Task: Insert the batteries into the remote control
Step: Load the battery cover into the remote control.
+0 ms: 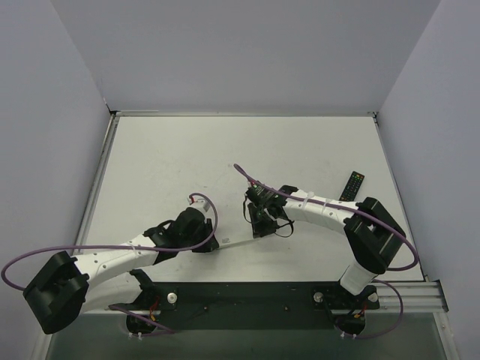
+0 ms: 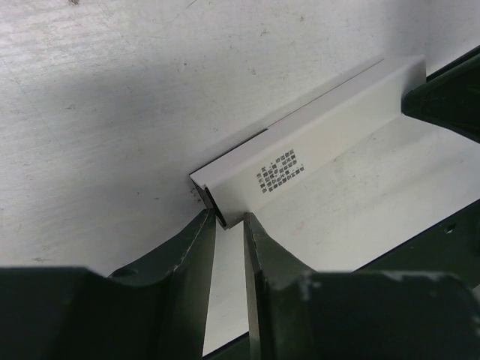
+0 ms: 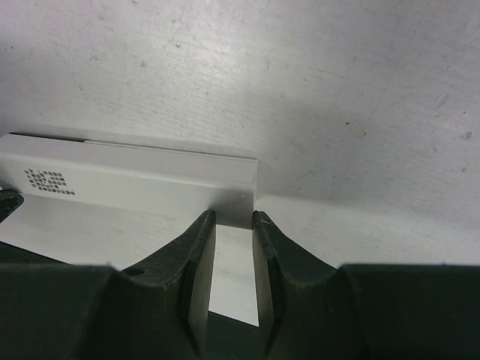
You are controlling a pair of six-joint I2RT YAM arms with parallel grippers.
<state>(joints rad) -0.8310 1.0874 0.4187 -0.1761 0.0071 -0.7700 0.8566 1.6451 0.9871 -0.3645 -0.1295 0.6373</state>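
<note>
The white bar [image 1: 236,241] lies low over the table between my two grippers. My left gripper [image 2: 230,221] is shut on one narrow end of the bar [image 2: 330,142], close to its small dark printed patch [image 2: 276,171]. My right gripper [image 3: 234,219] is shut on the other end of the bar, with both fingers pressed against its sides. In the top view the left gripper [image 1: 206,241] is on the bar's left and the right gripper [image 1: 262,223] on its right. The batteries are out of view.
A black remote [image 1: 352,186] with coloured buttons lies near the table's right edge, beside the right arm. White walls enclose the table on the left, back and right. The arm bases stand on a dark rail [image 1: 247,296] at the near edge.
</note>
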